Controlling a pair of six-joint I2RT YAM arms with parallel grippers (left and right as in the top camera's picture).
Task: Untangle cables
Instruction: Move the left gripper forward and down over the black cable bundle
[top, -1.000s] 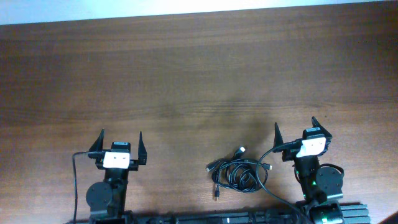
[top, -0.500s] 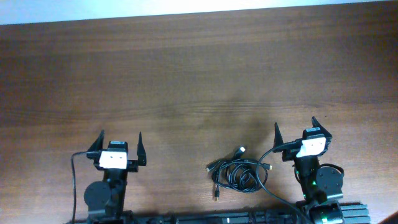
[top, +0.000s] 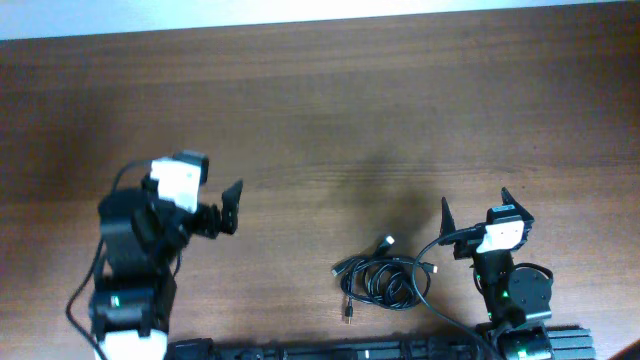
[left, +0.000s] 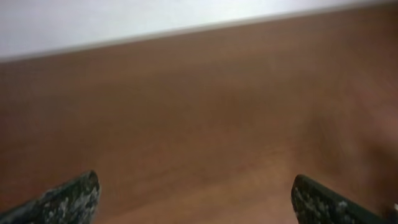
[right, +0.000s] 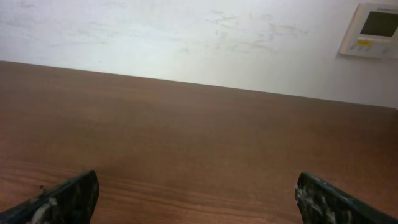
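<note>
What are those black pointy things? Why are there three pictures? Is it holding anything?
Those are two robot arms at a table. Each ends in a gripper, a hand with two fingers: the left gripper and the right gripper. One picture looks down from above. The other two come from cameras on the wrists, so each shows its own fingertips in the bottom corners. A tangled bundle of black cables lies on the table, close to the right gripper. Both grippers are open and hold nothing.

Left gripper (top: 226, 203) turned rightward, jaws spread wide. Right gripper (top: 475, 200) facing forward, jaws spread wide.
</note>
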